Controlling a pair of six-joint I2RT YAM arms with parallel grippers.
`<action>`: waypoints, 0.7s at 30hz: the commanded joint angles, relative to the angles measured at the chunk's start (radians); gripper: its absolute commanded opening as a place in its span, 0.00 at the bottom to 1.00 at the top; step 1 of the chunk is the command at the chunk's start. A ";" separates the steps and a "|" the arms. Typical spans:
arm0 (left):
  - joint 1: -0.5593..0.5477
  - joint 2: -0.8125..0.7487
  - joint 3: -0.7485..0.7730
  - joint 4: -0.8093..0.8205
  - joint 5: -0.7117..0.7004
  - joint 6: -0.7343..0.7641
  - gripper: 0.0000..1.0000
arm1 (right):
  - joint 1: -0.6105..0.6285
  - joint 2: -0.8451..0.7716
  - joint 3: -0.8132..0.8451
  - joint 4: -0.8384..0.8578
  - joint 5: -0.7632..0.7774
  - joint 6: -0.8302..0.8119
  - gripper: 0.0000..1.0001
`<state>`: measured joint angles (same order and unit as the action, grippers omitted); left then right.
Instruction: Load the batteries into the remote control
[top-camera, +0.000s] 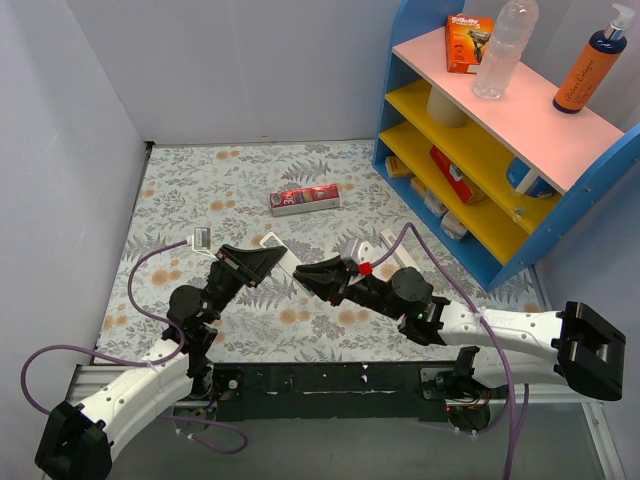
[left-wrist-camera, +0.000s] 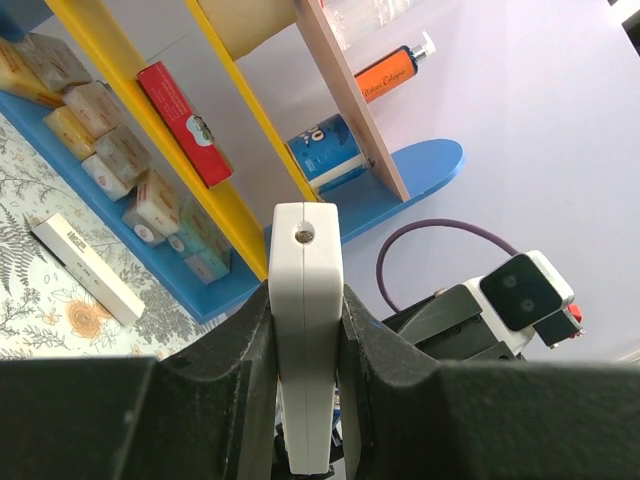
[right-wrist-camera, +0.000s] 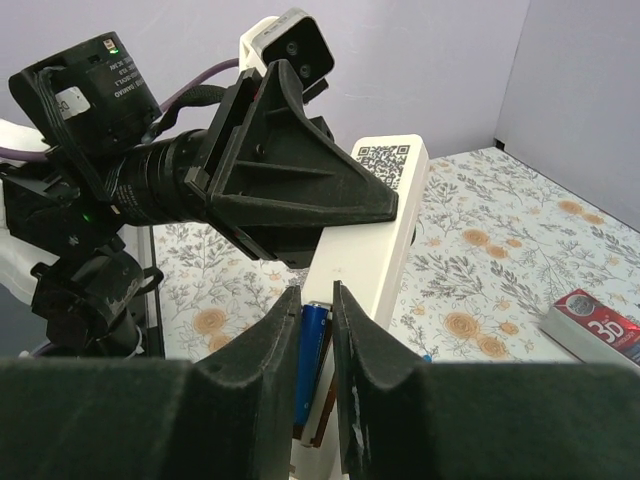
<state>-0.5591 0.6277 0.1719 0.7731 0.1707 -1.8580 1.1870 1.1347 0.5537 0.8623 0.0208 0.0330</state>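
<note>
From above, the two arms meet over the middle of the flowered table (top-camera: 200, 170). The left gripper (top-camera: 262, 263) has the white remote control (top-camera: 284, 262) in its jaws, clear of the table top. The right gripper (top-camera: 308, 275) points at it from the other side, tip almost against it. A red carton (top-camera: 305, 199) lies flat further back, well apart from both. The shelf unit (top-camera: 600, 190) stands at the right.

In the left wrist view, the jaws press on both long sides of the remote control (left-wrist-camera: 305, 340). It stands on edge between them, its end pointing toward the shelf unit (left-wrist-camera: 420, 175). A white box (left-wrist-camera: 85, 268) lies on the table below the shelf.

In the right wrist view, the jaws are nearly closed, pinching a blue battery (right-wrist-camera: 312, 355) upright between them. The battery sits just against the near end of the remote control (right-wrist-camera: 375, 225). Whether it is seated in the remote cannot be told. The left gripper (right-wrist-camera: 300, 195) clamps the remote from the left. The red carton (right-wrist-camera: 595, 325) lies at the right edge.
</note>
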 joint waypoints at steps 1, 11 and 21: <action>0.004 -0.003 0.002 0.072 0.019 -0.017 0.00 | 0.000 0.013 0.045 -0.016 -0.013 -0.008 0.26; 0.002 -0.008 0.005 0.060 0.030 -0.010 0.00 | 0.000 -0.007 0.052 -0.034 0.002 -0.007 0.29; 0.002 0.021 0.001 0.072 0.076 -0.015 0.00 | 0.000 -0.049 0.144 -0.202 -0.044 -0.030 0.53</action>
<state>-0.5583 0.6460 0.1715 0.8009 0.2096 -1.8675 1.1870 1.1194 0.6308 0.7406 -0.0010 0.0204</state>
